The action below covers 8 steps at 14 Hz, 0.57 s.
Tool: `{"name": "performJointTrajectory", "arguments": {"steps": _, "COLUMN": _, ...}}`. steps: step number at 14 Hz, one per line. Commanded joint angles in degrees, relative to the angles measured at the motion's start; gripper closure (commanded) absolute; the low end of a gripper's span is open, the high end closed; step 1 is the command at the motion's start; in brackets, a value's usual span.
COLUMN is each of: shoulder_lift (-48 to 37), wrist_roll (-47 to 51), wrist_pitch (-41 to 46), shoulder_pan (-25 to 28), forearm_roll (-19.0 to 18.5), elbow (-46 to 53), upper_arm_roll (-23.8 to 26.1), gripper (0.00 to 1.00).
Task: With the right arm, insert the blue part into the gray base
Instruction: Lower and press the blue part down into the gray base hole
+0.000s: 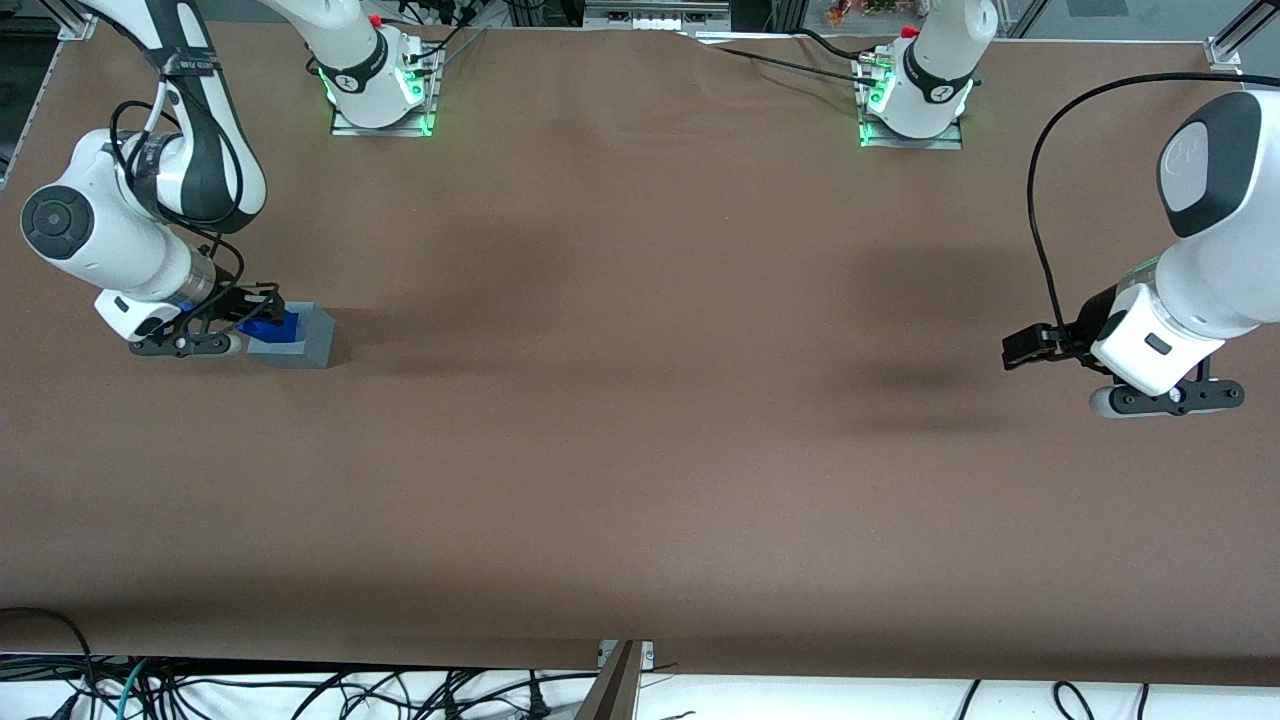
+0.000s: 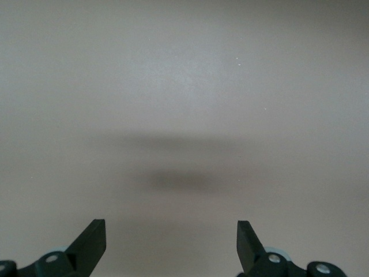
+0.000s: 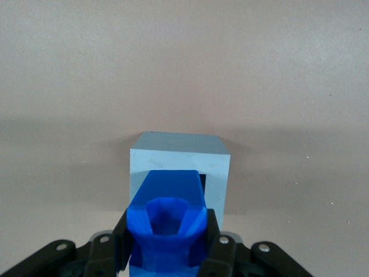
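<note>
The claw (image 3: 167,254) of the right arm (image 1: 110,225) is clamped on the blue part (image 3: 167,222), one black finger (image 3: 122,245) pressed to each flank of it; held by its sides like this, the piece is free below to enter a hole, which I take to be the reason for the grip. In the wrist view the blue part sits directly over the top face of the gray base (image 3: 179,161), covering most of the square recess, of which only a dark sliver shows at one edge; so the part appears lined up with the opening and either just above it or partly in it, and I cannot tell which. In the front view the claw (image 1: 240,320) hangs low over the base (image 1: 300,340), with the blue part (image 1: 268,325) showing on top of it, at the working arm's end of the table (image 1: 640,450), about midway between near and far edges; the base stands flat on the brown surface, recess upward, which suits a straight push down; the step in hand looks like the final seating, not yet finished.

Counted: one blue part; one gray base; one claw at work with two fingers.
</note>
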State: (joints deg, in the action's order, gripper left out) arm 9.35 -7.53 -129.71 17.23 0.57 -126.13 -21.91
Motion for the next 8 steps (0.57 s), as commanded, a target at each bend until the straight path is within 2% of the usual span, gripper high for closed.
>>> {"name": "performJointTrajectory", "arguments": {"steps": 1, "shoulder_lift": 0.1, "wrist_roll": -0.1, "wrist_pitch": 0.0, "shoulder_pan": -0.3, "forearm_roll": 0.4, "elbow": -1.6, "upper_arm_roll": -0.2, "gripper": 0.86}}
{"name": "performJointTrajectory", "arguments": {"steps": 8, "shoulder_lift": -0.4, "wrist_roll": -0.1, "wrist_pitch": 1.0, "shoulder_pan": -0.3, "forearm_roll": 0.3, "elbow": -1.2, "upper_arm_roll": -0.1, "gripper": 0.86}}
